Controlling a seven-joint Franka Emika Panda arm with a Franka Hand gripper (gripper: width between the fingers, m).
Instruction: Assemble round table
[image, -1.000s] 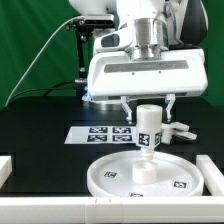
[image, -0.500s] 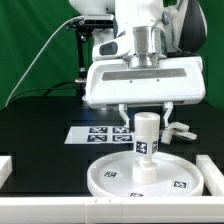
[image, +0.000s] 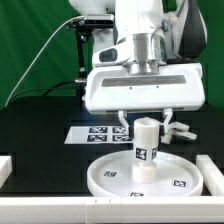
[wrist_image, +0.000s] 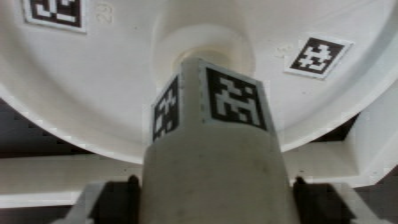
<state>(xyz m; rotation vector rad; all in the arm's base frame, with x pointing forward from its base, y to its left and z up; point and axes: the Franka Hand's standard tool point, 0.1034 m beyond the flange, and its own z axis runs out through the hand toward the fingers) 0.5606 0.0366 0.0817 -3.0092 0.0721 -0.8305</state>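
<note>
The large round rimmed disc (image: 105, 176) lies flat on the black table at the front; it fills the wrist view (wrist_image: 98, 90). The short cylindrical post (image: 146, 155) stands upright on the disc's middle, a tag on its side. In the wrist view the post (wrist_image: 214, 150) meets the disc's raised centre hub. My gripper (image: 146, 126) is tilted above and shut on the post's top end. The dark pads (wrist_image: 118, 200) press both of its sides. The cross-shaped piece (image: 180, 128) lies behind the post, partly hidden.
The marker board (image: 95, 133) lies on the table behind the disc. White edge rails stand at the exterior view's left (image: 5, 165), right (image: 216, 168) and front (image: 40, 210). A green cloth hangs at the back.
My gripper has come down with the post in it, and the post's lower end has dropped onto the middle of the disc. The disc has not moved.
</note>
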